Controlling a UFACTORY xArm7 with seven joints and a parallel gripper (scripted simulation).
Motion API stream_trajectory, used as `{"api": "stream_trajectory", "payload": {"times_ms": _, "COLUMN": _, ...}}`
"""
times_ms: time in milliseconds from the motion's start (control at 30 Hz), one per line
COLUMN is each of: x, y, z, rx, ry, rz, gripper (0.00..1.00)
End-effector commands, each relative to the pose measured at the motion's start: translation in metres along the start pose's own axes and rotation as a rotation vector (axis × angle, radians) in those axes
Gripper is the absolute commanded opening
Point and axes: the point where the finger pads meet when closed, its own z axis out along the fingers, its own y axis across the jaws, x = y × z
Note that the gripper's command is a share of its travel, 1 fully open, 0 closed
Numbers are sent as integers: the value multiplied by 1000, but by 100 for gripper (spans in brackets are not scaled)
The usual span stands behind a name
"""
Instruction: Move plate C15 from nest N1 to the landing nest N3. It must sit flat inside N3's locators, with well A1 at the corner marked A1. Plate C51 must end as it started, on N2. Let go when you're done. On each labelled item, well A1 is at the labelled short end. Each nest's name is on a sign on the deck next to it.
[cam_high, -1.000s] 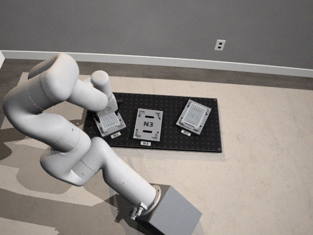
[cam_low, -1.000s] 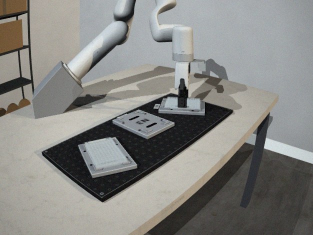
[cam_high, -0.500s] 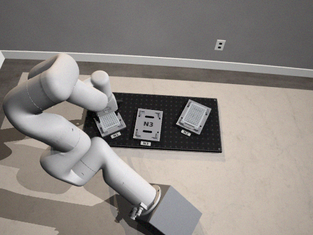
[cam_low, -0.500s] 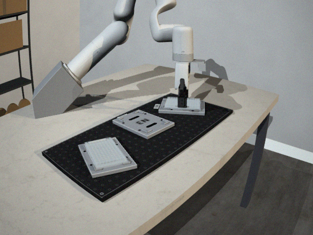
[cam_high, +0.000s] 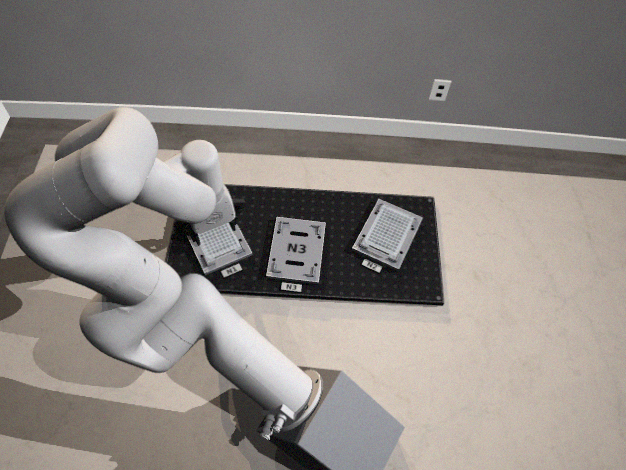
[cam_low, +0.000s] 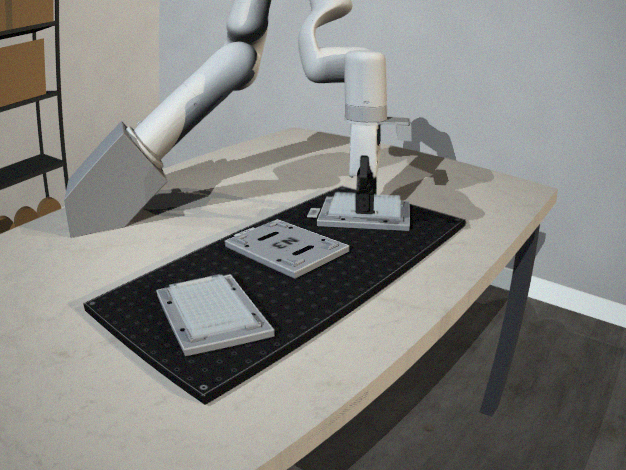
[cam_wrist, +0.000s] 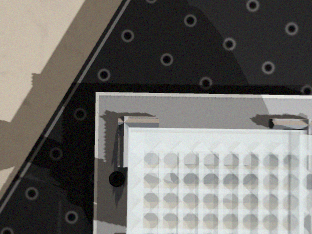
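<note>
Plate C15 (cam_high: 218, 241), a white well plate, lies in nest N1 at the left end of the black deck. My gripper (cam_low: 365, 199) stands straight down over it and is shut across the plate; one dark finger shows at its near side. In the top view the wrist hides the fingers. The wrist view shows a corner of plate C15 (cam_wrist: 220, 180) inside N1's locators (cam_wrist: 141, 120); no fingers show there. Nest N3 (cam_high: 296, 248) is in the middle of the deck with nothing on it. Plate C51 (cam_high: 387, 232) lies on nest N2 at the right.
Small signs N1 (cam_high: 231, 270), N3 (cam_high: 291, 286) and N2 (cam_high: 371, 265) lie on the deck (cam_high: 353, 283) in front of each nest. The arm's grey base block (cam_high: 348, 430) stands at the table's near side. The deck's left edge (cam_wrist: 65, 115) runs close to N1.
</note>
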Motion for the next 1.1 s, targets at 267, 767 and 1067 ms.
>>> {"api": "stream_trajectory", "payload": {"times_ms": 267, "x": 1, "y": 1, "z": -8, "rx": -1, "ry": 4, "rz": 0, "gripper": 0}}
{"api": "stream_trajectory", "payload": {"times_ms": 767, "x": 1, "y": 1, "z": -17, "rx": -1, "ry": 4, "rz": 0, "gripper": 0}}
{"api": "stream_trajectory", "payload": {"times_ms": 1067, "x": 1, "y": 1, "z": -18, "rx": -1, "ry": 4, "rz": 0, "gripper": 0}}
